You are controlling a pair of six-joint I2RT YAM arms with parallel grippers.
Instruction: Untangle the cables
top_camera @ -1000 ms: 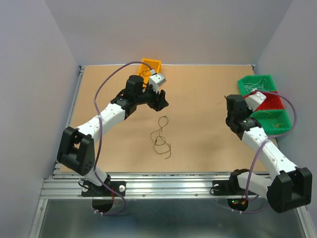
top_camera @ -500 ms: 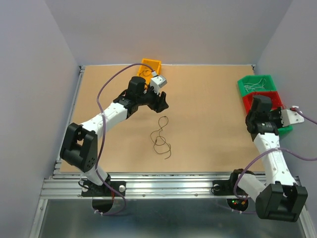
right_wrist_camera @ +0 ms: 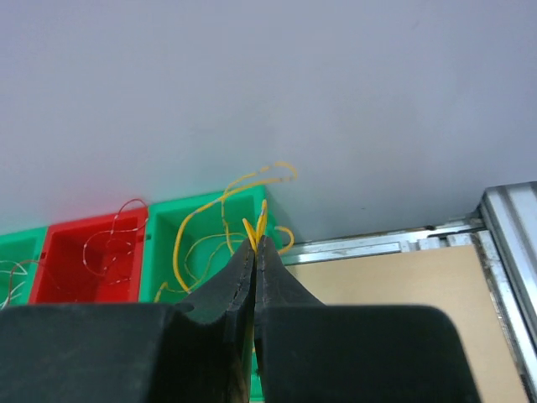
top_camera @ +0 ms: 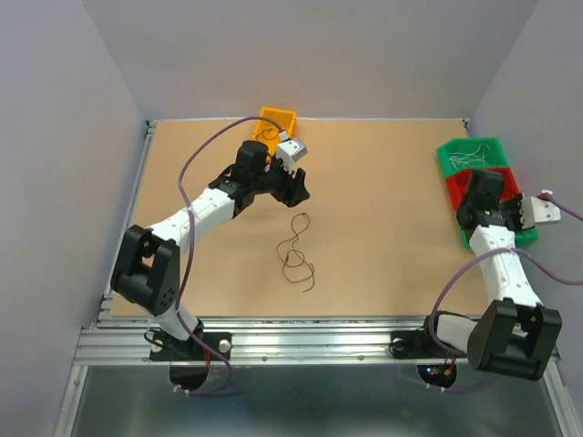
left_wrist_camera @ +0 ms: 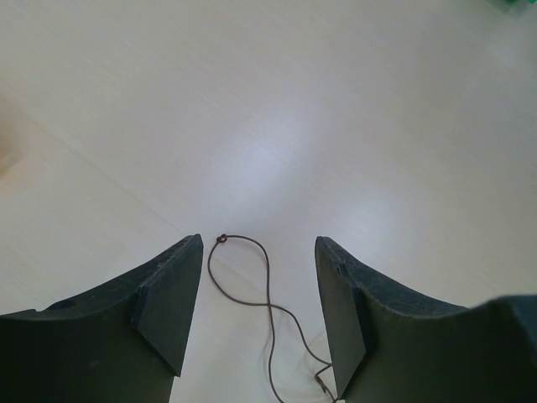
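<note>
Tabletop (top_camera: 392,264): brown wire (top_camera: 296,250) lies looped at its middle, likely your next tangle.
Left gripper (left_wrist_camera: 260,243): jaws apart, hovering above that wire.
Right gripper (right_wrist_camera: 254,239): clamped on yellow wire (right_wrist_camera: 263,211); just swung to green bin (right_wrist_camera: 153,252), right edge, so release looks due.

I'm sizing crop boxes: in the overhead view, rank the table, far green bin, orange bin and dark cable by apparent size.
1. table
2. far green bin
3. orange bin, close to the green one and partly covered by the left arm, so unsure
4. dark cable, long but hair-thin
</note>
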